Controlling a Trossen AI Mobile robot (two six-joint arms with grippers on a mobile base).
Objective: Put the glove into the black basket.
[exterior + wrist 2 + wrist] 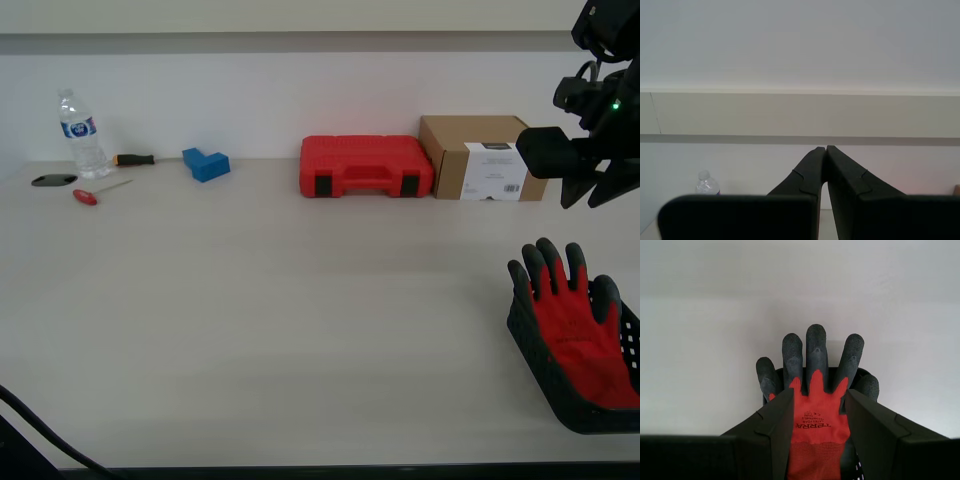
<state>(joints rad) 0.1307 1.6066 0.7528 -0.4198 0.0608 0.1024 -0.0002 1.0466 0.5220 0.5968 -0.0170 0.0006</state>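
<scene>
1. Exterior view: the glove (578, 322) lies in the black basket (548, 370) at the exterior view's right, its dark fingertips hanging over the basket's far rim. The cardboard box (482, 157) carries a white label, print too small to read. Beside it sits a red tool case (366, 166); further toward the exterior view's left are a blue block (206, 163), two screwdrivers and a water bottle (80, 135). An arm w/ a green light hangs just right of the box, top right of this view.
2. Second wrist view: my second gripper (825, 150) has its tips pressed together, nothing between them, aimed at the wall; bottle cap just visible.
3. First wrist view: my first gripper (818, 401) hovers over the glove (815, 410), jaws partly open, not gripping. Glove print reads "TERRA", seen inverted.
</scene>
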